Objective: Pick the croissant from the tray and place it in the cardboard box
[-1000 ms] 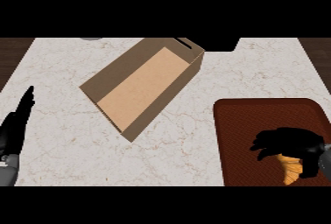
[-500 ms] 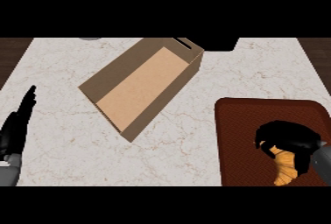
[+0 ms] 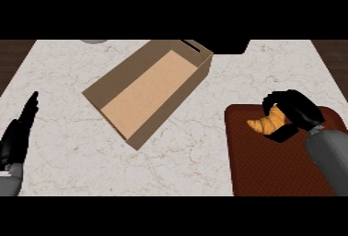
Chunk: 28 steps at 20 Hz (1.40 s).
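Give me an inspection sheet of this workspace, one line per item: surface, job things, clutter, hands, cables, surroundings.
Surface: pale marble counter.
Job things: croissant held in the right hand over the tray's far end; brown tray at the right; open box lies diagonally at the centre, nothing seen inside.
Clutter: grey object at the far edge, cut off.
Hands: right hand curled round the croissant; left hand open, resting at the left edge.
Cables: nothing seen.
Surroundings: dark wood beyond the counter's far corners.

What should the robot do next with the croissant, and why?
Probably carry it to the left, toward the cardboard box. The right hand is curled round the croissant above the far end of the tray, and the open box lies off to the left on the counter.
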Motion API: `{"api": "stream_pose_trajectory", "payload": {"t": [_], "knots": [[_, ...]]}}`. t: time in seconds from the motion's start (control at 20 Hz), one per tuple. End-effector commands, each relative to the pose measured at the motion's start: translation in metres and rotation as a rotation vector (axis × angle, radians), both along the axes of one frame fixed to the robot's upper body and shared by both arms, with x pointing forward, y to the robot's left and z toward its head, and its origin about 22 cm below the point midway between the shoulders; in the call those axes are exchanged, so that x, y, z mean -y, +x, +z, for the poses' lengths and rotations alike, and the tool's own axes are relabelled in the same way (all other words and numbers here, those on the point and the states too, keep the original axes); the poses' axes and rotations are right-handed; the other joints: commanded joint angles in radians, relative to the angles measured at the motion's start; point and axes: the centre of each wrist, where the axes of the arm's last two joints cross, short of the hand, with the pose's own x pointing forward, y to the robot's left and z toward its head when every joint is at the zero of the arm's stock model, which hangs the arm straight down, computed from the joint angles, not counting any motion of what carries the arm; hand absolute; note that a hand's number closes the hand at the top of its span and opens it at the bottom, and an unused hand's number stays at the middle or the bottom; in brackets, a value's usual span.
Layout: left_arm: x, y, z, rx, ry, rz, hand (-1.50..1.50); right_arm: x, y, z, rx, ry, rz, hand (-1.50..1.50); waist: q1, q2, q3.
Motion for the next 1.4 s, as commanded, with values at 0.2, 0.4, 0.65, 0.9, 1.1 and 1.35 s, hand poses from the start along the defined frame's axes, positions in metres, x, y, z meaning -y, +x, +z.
{"api": "stream_pose_trajectory", "payload": {"t": [0.2, 0.4, 0.65, 0.9, 1.1, 1.35], "knots": [[0.0, -0.005, -0.007, 0.015, -0.004, 0.002, 0.0, -0.077, 0.028, 0.094, 0.321, 0.142, -0.177, 1.5, -0.004, -0.002, 0.002], [-0.008, 0.001, 0.011, -0.005, -0.003, 0.0, 0.0, -0.109, 0.01, 0.12, 0.383, 0.169, -0.075, 1.5, 0.001, 0.002, 0.003], [-0.006, -0.001, -0.012, 0.014, 0.008, -0.011, 0.0, -0.148, 0.015, 0.146, 0.314, 0.251, 0.003, 1.5, 0.009, 0.008, 0.003], [0.0, 0.01, 0.006, -0.005, -0.011, -0.026, 0.0, -0.215, 0.022, 0.168, 0.281, 0.369, -0.001, 1.5, 0.022, 0.011, 0.003], [0.01, 0.013, 0.005, 0.005, 0.009, -0.022, 0.0, -0.241, 0.04, 0.182, 0.223, 0.43, -0.024, 1.5, 0.023, 0.012, 0.004], [-0.002, 0.016, 0.014, 0.015, -0.007, -0.033, 0.0, -0.266, 0.064, 0.177, 0.156, 0.517, -0.07, 1.5, 0.038, 0.017, 0.003]]}}
